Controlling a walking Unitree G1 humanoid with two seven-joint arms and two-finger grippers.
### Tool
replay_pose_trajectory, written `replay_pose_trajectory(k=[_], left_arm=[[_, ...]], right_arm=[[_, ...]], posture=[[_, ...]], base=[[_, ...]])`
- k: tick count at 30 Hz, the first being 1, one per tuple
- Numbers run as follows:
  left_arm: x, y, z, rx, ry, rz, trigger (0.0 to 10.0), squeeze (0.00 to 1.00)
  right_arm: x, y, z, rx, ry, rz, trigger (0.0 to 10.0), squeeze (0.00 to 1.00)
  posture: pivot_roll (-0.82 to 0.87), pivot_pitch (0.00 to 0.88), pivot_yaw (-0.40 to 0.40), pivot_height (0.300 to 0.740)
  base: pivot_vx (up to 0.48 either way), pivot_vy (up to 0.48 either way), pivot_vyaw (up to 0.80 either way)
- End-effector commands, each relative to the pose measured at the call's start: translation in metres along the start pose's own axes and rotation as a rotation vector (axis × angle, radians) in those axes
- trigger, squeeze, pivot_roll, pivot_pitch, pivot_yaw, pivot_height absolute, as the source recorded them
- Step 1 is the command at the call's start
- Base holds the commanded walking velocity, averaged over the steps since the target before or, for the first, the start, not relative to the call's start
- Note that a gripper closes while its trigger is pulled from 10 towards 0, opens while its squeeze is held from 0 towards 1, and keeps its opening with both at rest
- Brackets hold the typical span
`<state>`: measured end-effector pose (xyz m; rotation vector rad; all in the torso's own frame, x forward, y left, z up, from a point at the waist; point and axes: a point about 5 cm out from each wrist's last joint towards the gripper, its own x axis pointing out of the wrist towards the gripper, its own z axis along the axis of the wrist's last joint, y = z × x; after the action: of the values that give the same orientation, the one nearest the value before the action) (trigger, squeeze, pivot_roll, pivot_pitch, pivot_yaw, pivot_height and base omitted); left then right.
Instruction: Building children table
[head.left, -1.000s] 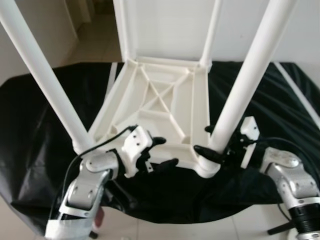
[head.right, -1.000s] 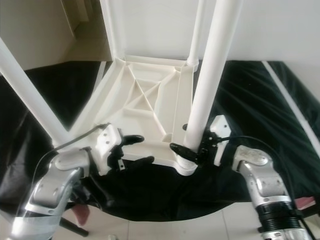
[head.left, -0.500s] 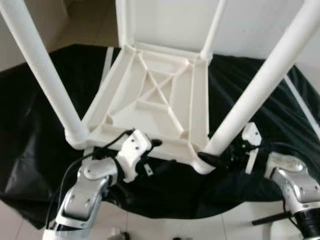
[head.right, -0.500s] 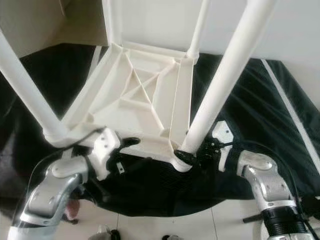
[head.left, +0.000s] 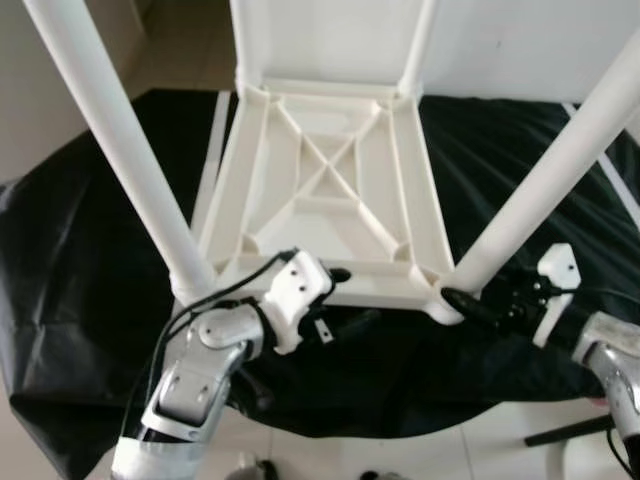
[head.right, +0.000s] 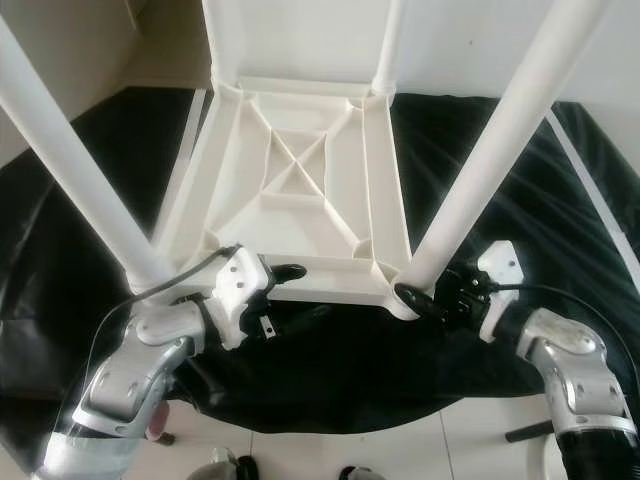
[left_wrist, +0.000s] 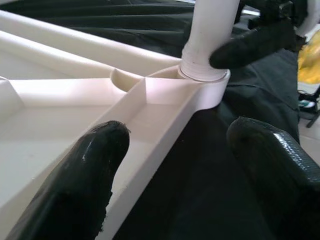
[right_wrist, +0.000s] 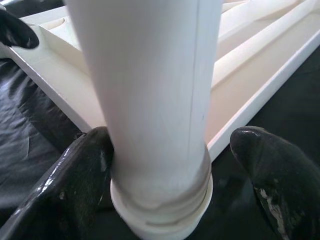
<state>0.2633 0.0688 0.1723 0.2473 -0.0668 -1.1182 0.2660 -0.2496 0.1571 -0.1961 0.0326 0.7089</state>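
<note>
Seating the near-right white plastic tube leg (head.left: 540, 190) in the upturned white ribbed tabletop (head.left: 330, 190) on black sheeting (head.left: 80, 250). Right gripper (right_wrist: 165, 165) straddles the leg base, spread, one finger touching; left gripper (left_wrist: 165, 165), unclenched, straddles the near rim. Best pressed straight down the socket while the rim is steadied.

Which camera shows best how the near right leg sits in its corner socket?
The right wrist view: the leg meets its socket collar up close, between the right gripper's fingers. The left wrist view shows the same joint from farther off; the eye views show it small, partly behind a black finger.
</note>
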Motion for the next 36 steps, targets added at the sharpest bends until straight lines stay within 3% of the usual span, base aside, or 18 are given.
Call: replay_pose_trajectory(k=[1,4,7,8,11,12,13,14,15,24,25,26,27,28,36], left_arm=[[0.004,-0.004,0.0,0.014,-0.006,-0.048,10.0,0.0],[0.009,-0.004,0.004,0.014,-0.025,-0.048,10.0,0.0],[0.012,-0.005,0.002,-0.028,-0.049,-0.047,10.0,0.0],[0.016,-0.007,-0.003,-0.047,-0.047,-0.035,10.0,0.0],[0.021,-0.009,-0.004,-0.072,-0.043,-0.023,10.0,0.0],[0.022,-0.01,-0.003,-0.094,-0.055,-0.023,10.0,0.0],[0.023,-0.011,-0.002,-0.093,-0.067,-0.024,10.0,0.0],[0.023,-0.011,-0.002,-0.093,-0.067,-0.024,10.0,0.0],[0.024,-0.012,-0.002,-0.086,-0.075,-0.023,10.0,0.0],[0.031,-0.013,-0.005,-0.117,-0.065,-0.019,10.0,0.0],[0.032,-0.015,-0.009,-0.137,-0.04,-0.031,10.0,0.0],[0.033,-0.016,-0.012,-0.141,-0.023,-0.036,10.0,0.0],[0.033,-0.016,-0.012,-0.141,-0.023,-0.036,10.0,0.0],[0.033,-0.016,-0.015,-0.139,-0.003,-0.03,10.0,0.0],[0.031,-0.017,-0.019,-0.187,-0.003,-0.029,10.0,0.0]], right_arm=[[-0.008,0.0,-0.007,0.008,0.027,-0.042,10.0,0.0],[-0.011,0.0,-0.008,0.006,0.024,-0.045,10.0,0.0],[-0.004,0.007,-0.009,-0.012,-0.002,-0.057,9.6,0.0],[0.005,0.014,-0.009,-0.028,-0.022,-0.064,7.4,0.0],[0.007,0.016,-0.006,-0.04,-0.036,-0.066,7.0,0.0],[0.01,0.016,-0.003,-0.046,-0.051,-0.076,6.4,0.0],[0.013,0.015,0.003,-0.056,-0.076,-0.089,7.9,0.0],[0.013,0.015,0.003,-0.056,-0.076,-0.089,7.9,0.0],[0.018,0.014,0.012,-0.069,-0.112,-0.102,10.0,0.0],[0.025,0.006,0.02,-0.092,-0.145,-0.107,10.0,0.0],[0.028,0.005,0.02,-0.089,-0.145,-0.103,8.9,0.0],[0.031,0.004,0.019,-0.082,-0.142,-0.097,4.3,0.0],[0.031,0.004,0.019,-0.082,-0.142,-0.097,4.3,0.0],[0.033,0.006,0.017,-0.079,-0.138,-0.091,0.0,0.0],[0.035,0.015,0.003,-0.034,-0.1,-0.062,0.0,0.0]], posture=[[-0.03,0.089,0.034,0.74],[-0.04,0.082,0.046,0.74],[-0.07,0.071,0.063,0.74],[-0.07,0.067,0.071,0.74],[-0.08,0.062,0.076,0.74],[-0.08,0.062,0.076,0.74],[-0.09,0.055,0.078,0.74],[-0.09,0.055,0.078,0.74],[-0.1,0.052,0.075,0.74],[-0.1,0.036,0.071,0.74],[-0.1,0.033,0.065,0.74],[-0.1,0.03,0.062,0.74],[-0.1,0.03,0.062,0.74],[-0.1,0.031,0.061,0.74],[-0.09,0.034,0.052,0.74]], base=[[0.0,0.0,0.0],[0.0,0.0,0.0],[0.0,0.0,0.0],[0.0,0.0,0.0],[0.0,0.0,0.0],[0.0,0.0,0.0],[0.0,0.0,0.0],[0.0,0.0,0.0],[0.0,0.0,0.0],[0.0,0.0,0.0],[0.0,0.0,0.0],[0.0,0.0,0.0],[0.0,0.0,0.0],[0.0,0.0,0.0],[0.0,0.0,0.0]])
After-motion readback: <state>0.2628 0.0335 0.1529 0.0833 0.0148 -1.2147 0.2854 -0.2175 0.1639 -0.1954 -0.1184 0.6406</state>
